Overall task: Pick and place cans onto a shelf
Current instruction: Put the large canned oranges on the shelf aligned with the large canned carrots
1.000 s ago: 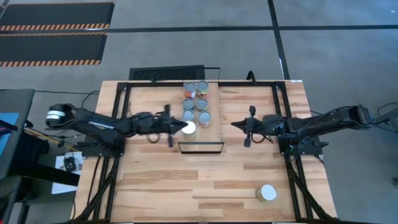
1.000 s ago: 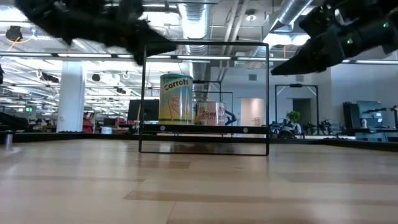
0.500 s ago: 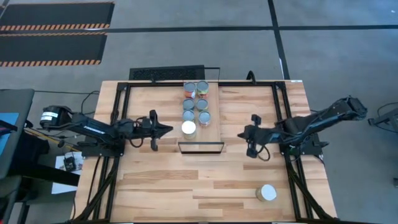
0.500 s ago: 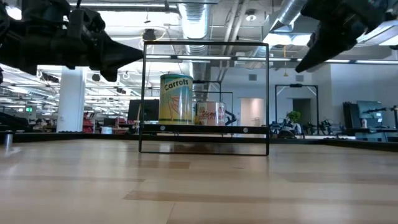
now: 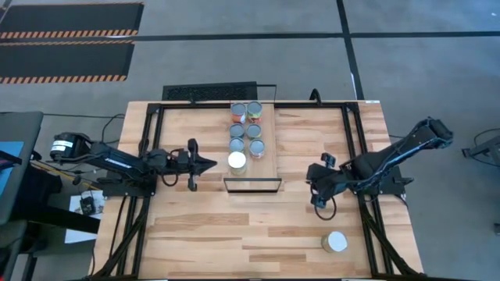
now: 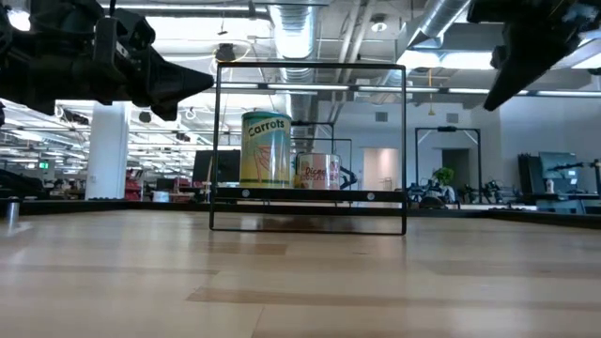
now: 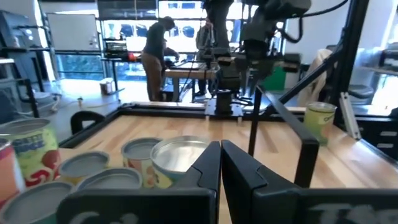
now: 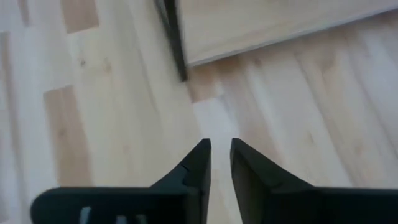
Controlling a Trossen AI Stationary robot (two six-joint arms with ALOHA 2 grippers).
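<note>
Several cans stand in two rows on the shelf [image 5: 267, 136], a light plank in a black frame [image 6: 310, 194] at the table's middle. The nearest one has a white lid [image 5: 237, 161] and a yellow label [image 6: 266, 150]. One more white-lidded can [image 5: 336, 242] stands on the table near the front right, and it also shows in the left wrist view [image 7: 320, 119]. My left gripper [image 5: 209, 163] is shut and empty, left of the shelf and level with the white-lidded can [image 7: 180, 155]. My right gripper [image 5: 315, 201] hangs above the table right of the shelf, pointing down, with a narrow gap between its fingers [image 8: 221, 149].
A black metal frame [image 5: 156, 148] runs round the tabletop. Bare wood lies between the shelf's near end and the front edge. A black keyboard-like panel [image 5: 209, 91] sits behind the far edge. People stand in the room beyond the table [image 7: 155, 56].
My left gripper has drawn back from the white-lidded can on the shelf toward the table's left, then kept still; the can stays standing on the shelf. My right gripper has gone toward the near edge and tipped from level to pointing down.
</note>
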